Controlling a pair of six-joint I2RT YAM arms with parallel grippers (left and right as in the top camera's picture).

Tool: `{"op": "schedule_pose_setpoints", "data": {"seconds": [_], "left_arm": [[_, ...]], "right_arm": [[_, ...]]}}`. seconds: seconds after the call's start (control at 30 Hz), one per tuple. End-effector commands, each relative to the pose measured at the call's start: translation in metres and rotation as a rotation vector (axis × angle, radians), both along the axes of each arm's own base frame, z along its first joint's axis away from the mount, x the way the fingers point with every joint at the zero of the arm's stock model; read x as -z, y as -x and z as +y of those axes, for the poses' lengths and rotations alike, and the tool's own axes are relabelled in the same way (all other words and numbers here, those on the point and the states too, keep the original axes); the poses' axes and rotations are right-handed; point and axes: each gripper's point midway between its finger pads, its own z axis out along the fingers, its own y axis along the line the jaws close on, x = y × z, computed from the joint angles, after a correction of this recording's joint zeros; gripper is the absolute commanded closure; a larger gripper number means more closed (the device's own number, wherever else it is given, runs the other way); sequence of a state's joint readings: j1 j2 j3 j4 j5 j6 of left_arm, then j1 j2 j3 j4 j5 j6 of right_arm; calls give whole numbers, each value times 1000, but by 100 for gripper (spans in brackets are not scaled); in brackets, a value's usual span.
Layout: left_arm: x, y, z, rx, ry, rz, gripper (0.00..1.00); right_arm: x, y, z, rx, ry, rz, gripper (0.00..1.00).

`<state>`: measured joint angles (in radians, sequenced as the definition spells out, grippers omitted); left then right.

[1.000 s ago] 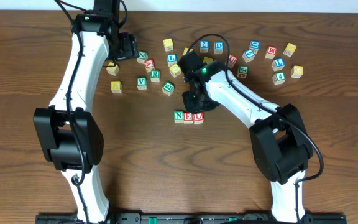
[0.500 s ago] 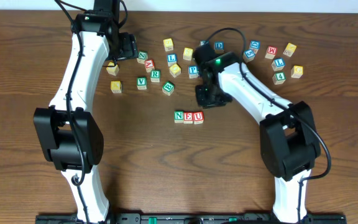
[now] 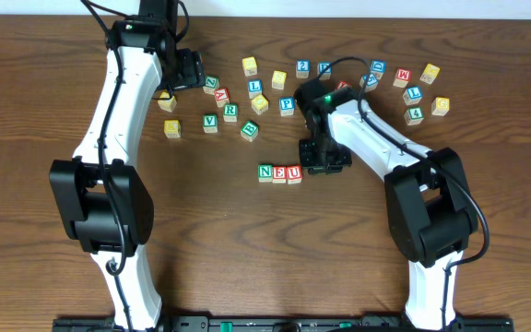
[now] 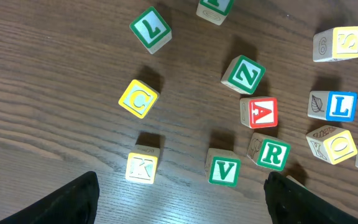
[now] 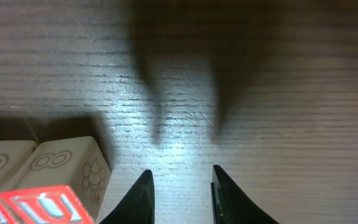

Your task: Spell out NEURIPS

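NEURIPS cubes [image 3: 279,172]: small light-wood letter blocks. Three stand in a row near the middle of the tabletop [image 3: 210,240]; the others lie in the loose scatter toward the far edge.
Row: N [image 3: 265,171], E [image 3: 279,172] and U [image 3: 294,173] touch side to side, letters up.
Loose letters: the green-framed R [image 3: 230,111] sits just beside V [image 3: 210,121], and the blue-framed P [image 3: 287,105] is near the scatter's middle. A yellow-faced cube [image 4: 345,41] seems to read S. I cannot pick out the I.
Right pincer [image 5: 180,175]: low over bare wood just right of U, its fingers a narrow gap apart with nothing between them.
Left pincer [image 4: 180,180]: spread wide and empty, hanging above the scatter near R and V.
Material: pale unvarnished-looking wood with a painted frame and letter on some faces and pressed outline pictures on others. The edges are square and the corners slightly softened.
Tabletop texture: dark wood grain with a slight sheen.
Handling: likely light and rigid, not fragile. The smooth faces would probably slide or spin if nudged.
Hold: two opposite side faces, squarely and mid-height, letter kept up. A corner-to-corner hold would likely twist the cube.
Crowding: R has close neighbours, so the fingers should come straight down into the gaps.
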<state>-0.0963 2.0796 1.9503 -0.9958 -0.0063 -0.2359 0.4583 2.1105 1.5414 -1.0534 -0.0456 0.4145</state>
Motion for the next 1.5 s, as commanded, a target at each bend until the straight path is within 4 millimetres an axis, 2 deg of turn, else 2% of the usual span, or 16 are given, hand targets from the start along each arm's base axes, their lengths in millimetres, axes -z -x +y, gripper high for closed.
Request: {"op": "schedule_pose_setpoints", "data": {"seconds": [0.0,0.37,0.77,0.9,1.17,1.33,1.47], "left_arm": [[10,3,1,-7,-5,28,16],[10,3,1,-7,-5,28,16],[10,3,1,-7,-5,28,16],[10,3,1,-7,-5,28,16],[10,3,1,-7,-5,28,16],[10,3,1,-7,-5,27,16],[10,3,1,-7,-5,28,16]], "right_arm": [[-5,3,8,16,-53,-7,75],[-3,15,29,-36,-81,3,75],[-3,12,31,-38,-86,-9,76],[-8,-2,29,-31,-97,-48,80],[-43,-44,27,-21,-143,-157,79],[-50,-71,46,-34,-205,-276,76],[-52,-88,76,-103,-291,-360,76]]}}
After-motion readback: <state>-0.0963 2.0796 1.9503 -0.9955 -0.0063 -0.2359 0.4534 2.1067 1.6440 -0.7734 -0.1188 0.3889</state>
